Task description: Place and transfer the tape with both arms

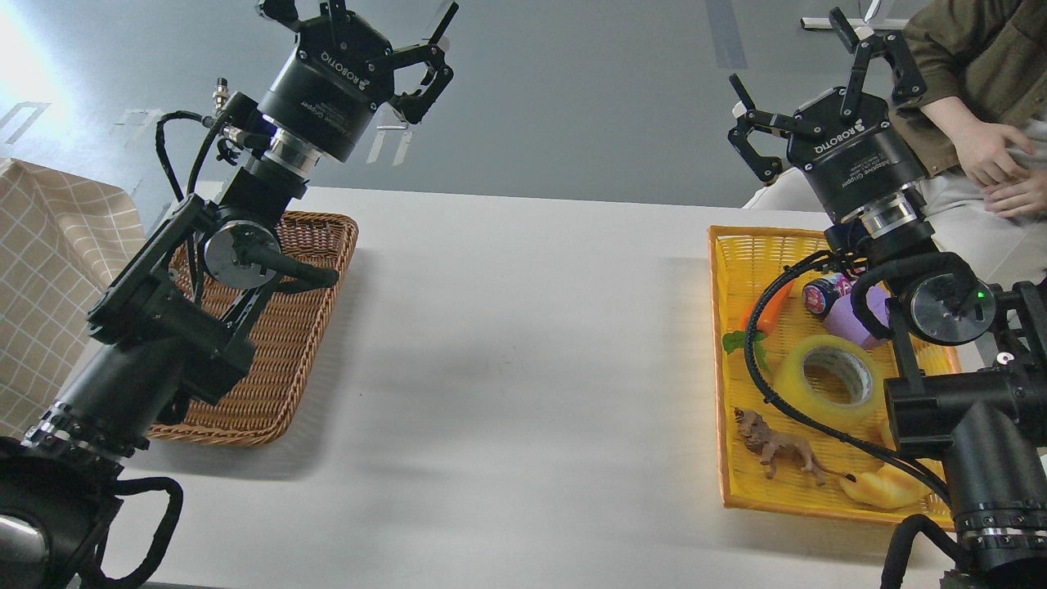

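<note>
The tape (pixel 828 378), a wide translucent yellow roll with a grey-white printed core, lies flat in the yellow basket (pixel 723 327) on the table's right side. My right gripper (pixel 806 90) hangs high above the basket's far edge, open and empty, its fingers spread wide. A black cable from the right arm crosses in front of the tape. My left gripper (pixel 384 45) is raised above the far left of the table, over the brown wicker basket (pixel 311 278), open with nothing between its fingers.
In the yellow basket lie a toy carrot (pixel 765 315), a small dark jar with a pink label (pixel 826 293), a purple object (pixel 855 319), a toy lion (pixel 777 448) and a yellow toy (pixel 883 489). A seated person (pixel 981 123) is at far right. A checked cloth (pixel 49 270) hangs at left.
</note>
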